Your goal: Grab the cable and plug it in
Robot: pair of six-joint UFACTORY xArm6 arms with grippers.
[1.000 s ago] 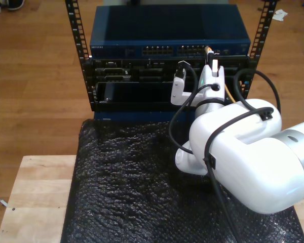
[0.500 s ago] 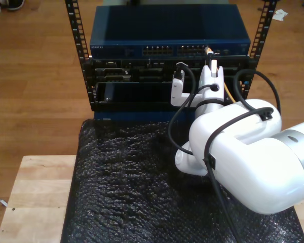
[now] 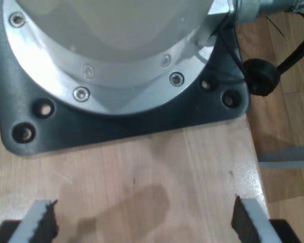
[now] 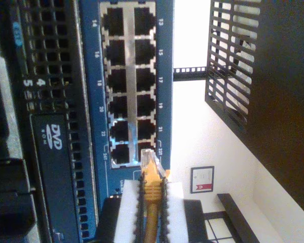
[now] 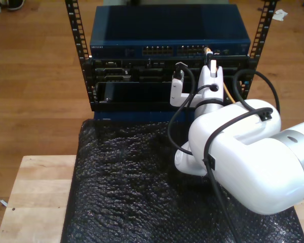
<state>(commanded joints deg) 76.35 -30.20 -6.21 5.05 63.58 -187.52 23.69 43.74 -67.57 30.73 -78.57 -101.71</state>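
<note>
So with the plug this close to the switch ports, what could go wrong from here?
1. In the second wrist view, the cable plug tip sits near the edge of the last port column on the blue switch. It may strike the frame between ports rather than enter one.
2. My second gripper pinches just behind the plug, so a hard push could make the cable slip or buckle.
3. In the exterior view, thick black arm cables loop close to the rack and might snag.

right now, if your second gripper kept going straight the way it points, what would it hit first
Most likely the blue switch. My second gripper is shut on the cable, whose plug leads and points at the port block, near the end ports. Depth is unclear, so I can't tell which port it would meet, or the frame between.
</note>
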